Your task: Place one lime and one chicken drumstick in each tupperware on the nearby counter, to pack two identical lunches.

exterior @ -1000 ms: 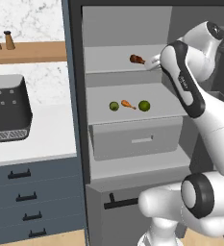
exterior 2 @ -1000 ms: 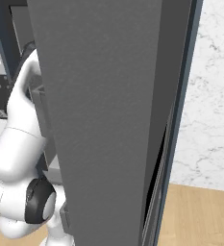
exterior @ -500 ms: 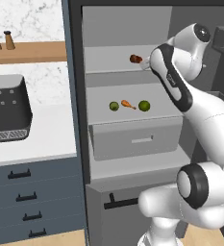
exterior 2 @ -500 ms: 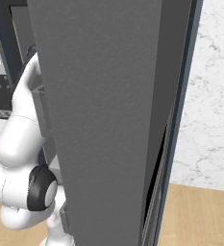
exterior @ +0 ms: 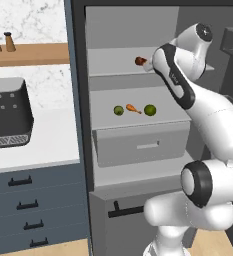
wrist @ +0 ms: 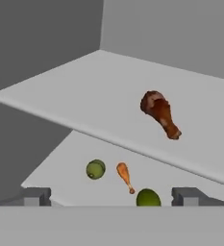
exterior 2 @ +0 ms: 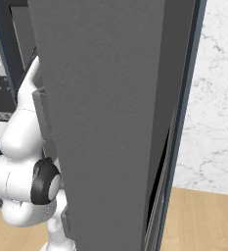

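One pincer, wide open (holding nothing)

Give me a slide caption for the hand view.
Open tool faces a drumstick on the upper fridge shelf.

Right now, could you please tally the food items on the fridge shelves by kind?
Limes: 2, on the lower shelf
Chicken drumsticks: 2, one on the upper shelf, one between the limes
Total: 4
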